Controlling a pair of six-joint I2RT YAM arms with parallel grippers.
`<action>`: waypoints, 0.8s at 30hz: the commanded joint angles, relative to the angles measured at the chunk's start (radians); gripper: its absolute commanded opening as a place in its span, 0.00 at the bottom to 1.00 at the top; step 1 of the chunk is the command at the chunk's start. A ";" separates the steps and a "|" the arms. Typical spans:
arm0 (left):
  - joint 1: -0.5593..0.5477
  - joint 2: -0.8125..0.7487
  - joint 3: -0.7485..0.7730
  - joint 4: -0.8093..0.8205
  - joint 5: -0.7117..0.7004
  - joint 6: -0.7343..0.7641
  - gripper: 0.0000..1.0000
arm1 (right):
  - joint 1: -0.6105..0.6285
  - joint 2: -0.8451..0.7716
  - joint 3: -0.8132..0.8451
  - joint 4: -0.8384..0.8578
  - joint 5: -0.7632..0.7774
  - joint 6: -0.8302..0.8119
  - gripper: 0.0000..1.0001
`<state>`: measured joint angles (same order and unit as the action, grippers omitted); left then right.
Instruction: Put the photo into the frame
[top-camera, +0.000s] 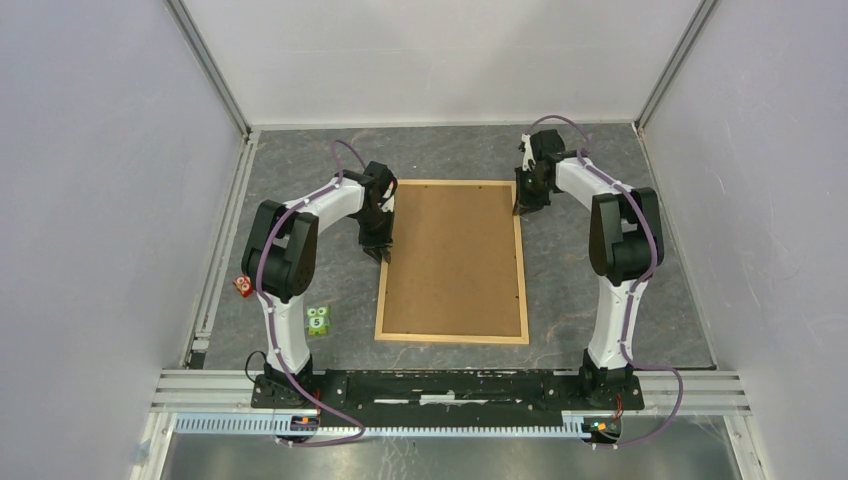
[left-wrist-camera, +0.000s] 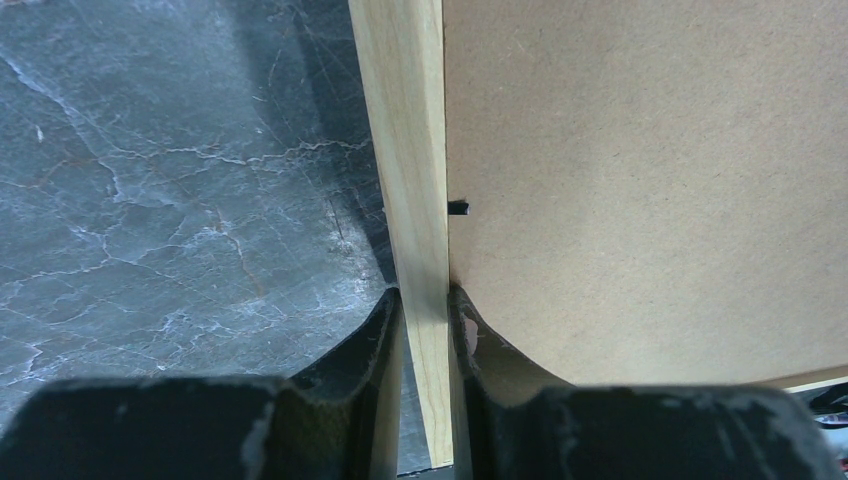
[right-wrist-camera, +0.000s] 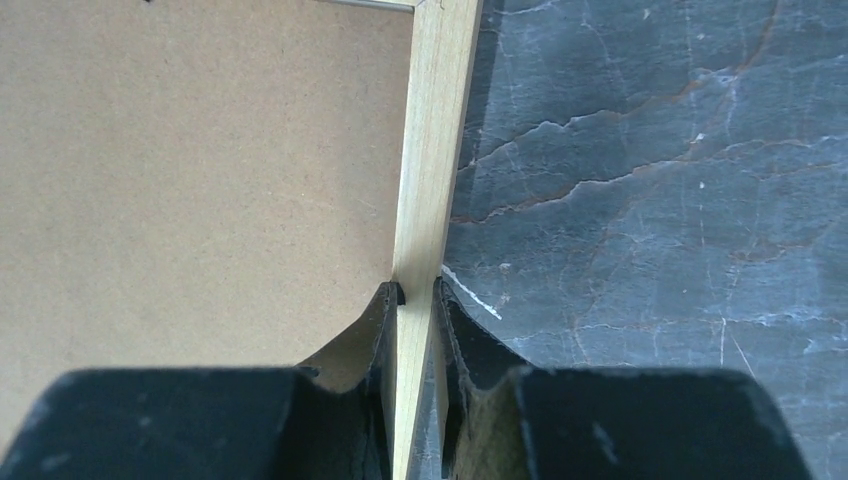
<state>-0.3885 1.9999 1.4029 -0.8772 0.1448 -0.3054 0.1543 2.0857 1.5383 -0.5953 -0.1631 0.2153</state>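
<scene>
A large rectangular frame (top-camera: 384, 295) of thin, light wooden strips lies flat on a dark grey, marble-patterned desk (top-camera: 440, 150). It sits in the middle, between two white-and-black robot arms. Its long axis runs straight away from the arm bases, from near to far. A plain brown backing board (top-camera: 455, 255) fills the frame's opening.

The photo is not visible in any view. It may lie beneath the board, but the pictures cannot show that.

The left gripper (top-camera: 381, 252) is at the frame's left long strip, towards the far half. In its wrist view its two black fingers (left-wrist-camera: 372, 330) are narrowly set and clamp the strip from both sides. A small black tab (left-wrist-camera: 458, 208) pokes out where the strip meets the board, just beyond the fingers.

The right gripper (top-camera: 522, 208) is at the right long strip, close to the far right corner. Its fingers (right-wrist-camera: 462, 335) also straddle the wood narrowly and appear to pinch it.

Each arm therefore holds the long side nearest to it, the right a little farther out than the left. Any lift or turn would probably hinge on that two-sided hold.

A small red object (top-camera: 242, 287) and a small green block (top-camera: 318, 320) sit beside the left arm, well apart from the frame.
</scene>
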 joint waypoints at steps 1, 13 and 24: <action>-0.015 0.061 -0.054 0.018 -0.061 0.066 0.05 | 0.010 0.089 0.024 -0.063 0.252 -0.033 0.15; -0.014 0.062 -0.058 0.017 -0.069 0.069 0.04 | 0.059 0.192 0.035 -0.093 0.291 -0.033 0.13; -0.020 0.066 -0.051 0.010 -0.079 0.075 0.04 | 0.084 0.240 0.061 -0.093 0.182 -0.018 0.21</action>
<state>-0.3904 1.9999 1.4021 -0.8764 0.1410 -0.3054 0.2226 2.1620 1.6672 -0.7315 -0.0189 0.2199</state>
